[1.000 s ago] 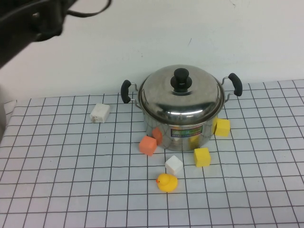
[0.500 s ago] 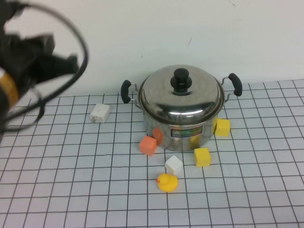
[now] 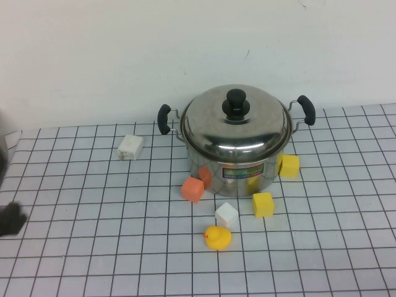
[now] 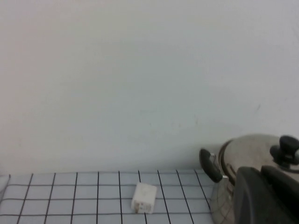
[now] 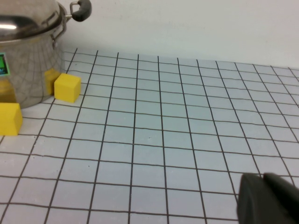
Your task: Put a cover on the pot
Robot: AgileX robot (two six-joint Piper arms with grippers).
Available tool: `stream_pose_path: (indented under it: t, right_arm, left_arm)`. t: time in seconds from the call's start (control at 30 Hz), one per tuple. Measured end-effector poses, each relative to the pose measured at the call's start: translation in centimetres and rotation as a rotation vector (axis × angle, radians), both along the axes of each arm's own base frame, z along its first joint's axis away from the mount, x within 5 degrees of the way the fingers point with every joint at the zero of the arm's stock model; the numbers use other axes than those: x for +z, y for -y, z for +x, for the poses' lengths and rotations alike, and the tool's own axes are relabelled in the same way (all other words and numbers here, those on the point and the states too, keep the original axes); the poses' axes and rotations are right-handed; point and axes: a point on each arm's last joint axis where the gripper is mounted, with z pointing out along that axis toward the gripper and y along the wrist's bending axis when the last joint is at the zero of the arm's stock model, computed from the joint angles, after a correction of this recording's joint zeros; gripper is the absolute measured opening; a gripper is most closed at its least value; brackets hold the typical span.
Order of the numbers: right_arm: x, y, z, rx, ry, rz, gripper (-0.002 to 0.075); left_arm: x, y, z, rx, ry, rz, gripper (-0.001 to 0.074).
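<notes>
The shiny steel pot [image 3: 238,170] with two black side handles and a green-yellow label stands at the table's middle back. A domed steel lid [image 3: 235,120] with a black knob [image 3: 236,102] sits on it. The pot also shows in the left wrist view [image 4: 224,196] and in the right wrist view [image 5: 25,70]. My left gripper [image 4: 261,171] is shut and empty, low at the far left edge of the high view [image 3: 11,219], well away from the pot. My right gripper [image 5: 264,176] is shut and empty above the grid cloth to the right of the pot, outside the high view.
Around the pot lie an orange block [image 3: 192,189], a white block [image 3: 226,215], two yellow blocks [image 3: 263,204] [image 3: 289,166], and a yellow rubber duck [image 3: 217,237]. A white block [image 3: 130,147] lies to the left. A white wall stands behind the table.
My left arm has dropped from the upper left of the high view down to the left edge. The pot, lid and blocks have not moved.
</notes>
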Motion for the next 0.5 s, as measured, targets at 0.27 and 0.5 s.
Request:
stream_pose_path:
  t: [0.27,0.5]
  right_arm:
    - [0.0,0.0,0.0,0.000,0.000,0.000,0.0009]
    - [0.0,0.0,0.0,0.000,0.000,0.000,0.0009]
  left_arm:
    - [-1.3,-2.1,-4.6,0.024,0.142,-0.063,-0.0001]
    - [-3.1,-3.9,-7.1,0.109,0.230,-0.110,-0.0001]
